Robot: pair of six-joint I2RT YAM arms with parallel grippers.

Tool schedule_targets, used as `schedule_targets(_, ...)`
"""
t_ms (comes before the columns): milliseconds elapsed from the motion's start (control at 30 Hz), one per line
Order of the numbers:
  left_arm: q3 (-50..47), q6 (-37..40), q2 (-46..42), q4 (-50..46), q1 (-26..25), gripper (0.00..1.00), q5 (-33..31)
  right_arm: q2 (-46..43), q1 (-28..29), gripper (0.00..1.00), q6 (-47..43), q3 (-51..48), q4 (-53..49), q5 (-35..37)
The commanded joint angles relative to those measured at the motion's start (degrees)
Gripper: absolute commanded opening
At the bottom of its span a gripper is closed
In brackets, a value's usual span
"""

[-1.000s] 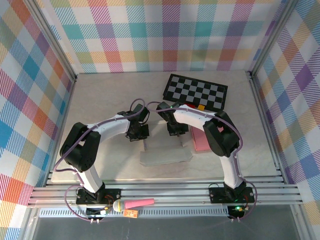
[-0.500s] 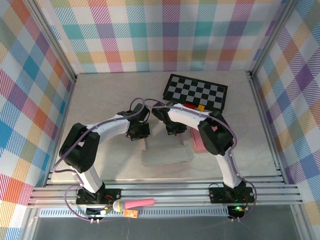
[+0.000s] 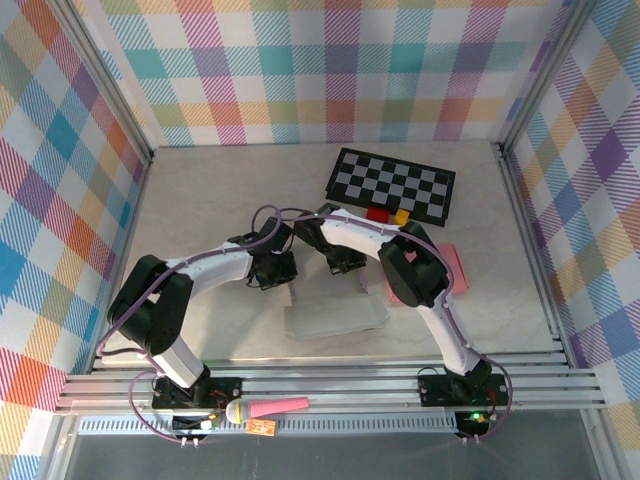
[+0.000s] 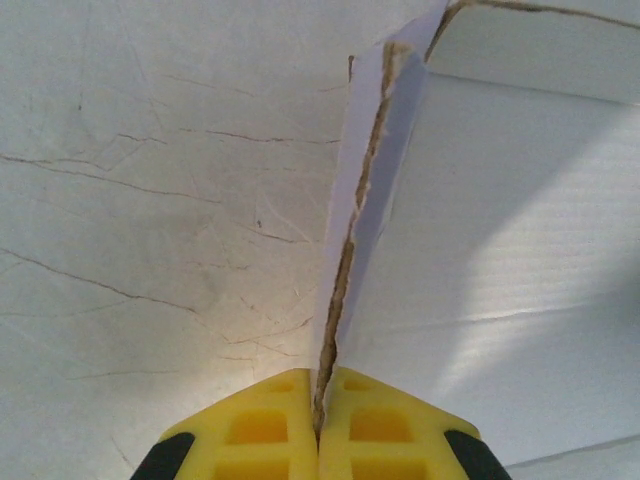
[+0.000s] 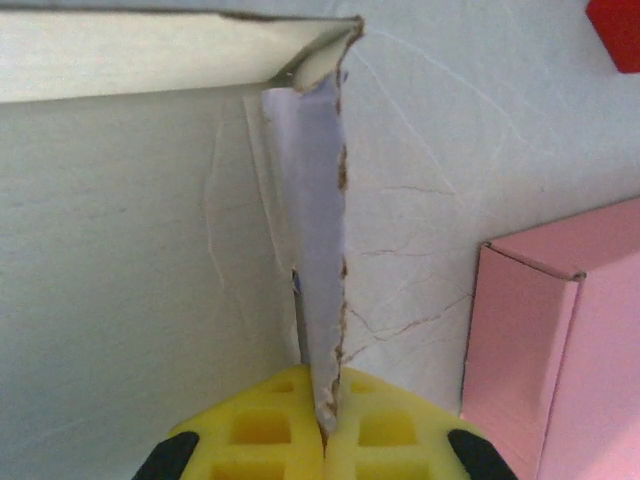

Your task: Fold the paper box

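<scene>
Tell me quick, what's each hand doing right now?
Left hand: closed, pinching a flap of the white paper box.
Right hand: closed, pinching the box's opposite flap.

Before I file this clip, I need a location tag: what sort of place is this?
Probably a robot test cell in a lab, not a home or a shop: plaid backdrop walls enclose the table, an aluminium frame runs along its near edge, and a checkerboard calibration board lies on it.

Checkerboard mat (image 3: pixel 392 185), red block (image 3: pixel 378 213) and yellow block (image 3: pixel 401 216) at its near edge
</scene>
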Motion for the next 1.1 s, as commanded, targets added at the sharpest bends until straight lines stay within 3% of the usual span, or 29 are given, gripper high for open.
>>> schedule_targets(0,-0.89,-1.24,-1.55,1.68,-0.11,0.02,-1.50,-1.74,-0.96,0.00,-2.57,-2.63,2.97,-7.05)
schedule_targets(167,-0.04,0.01,-1.91,-0.06,-0.11,0.01,-2.16,-7.71,-4.86,0.02,-4.32,-8.43,7.94,-10.78)
schedule_targets(300,0.51,0.77,-1.82,-0.82,-0.11,0.00,-2.12,-11.80,-7.53,0.23,-5.84,-11.47,12.48,-15.87)
schedule_targets(467,1.06,1.11,-1.39,-1.35,-0.13,0.00,-2.21,-12.70,-8.19,0.37,-7.13,-11.03,14.02,-18.43)
schedule_targets(700,1.86,1.56,-0.94,-2.00,-0.13,0.00,-2.28,-10.94,-9.25,0.35,-7.11,-12.48,13.98,-17.55)
schedule_targets(833,2.04,1.73,-0.92,-2.32,-0.11,0.00,-2.49,-8.92,-9.26,0.21,-7.67,-10.84,12.61,-15.97)
schedule_targets(1000,2.74,1.91,-0.68,-2.93,-0.18,0.00,-2.83,-6.18,-9.17,0.01,-5.67,-7.82,6.04,-8.38)
schedule_targets(1067,2.76,1.82,-0.68,-3.02,-0.17,0.00,-2.99,-6.52,-8.95,0.00,-5.43,-8.08,5.33,-6.67)
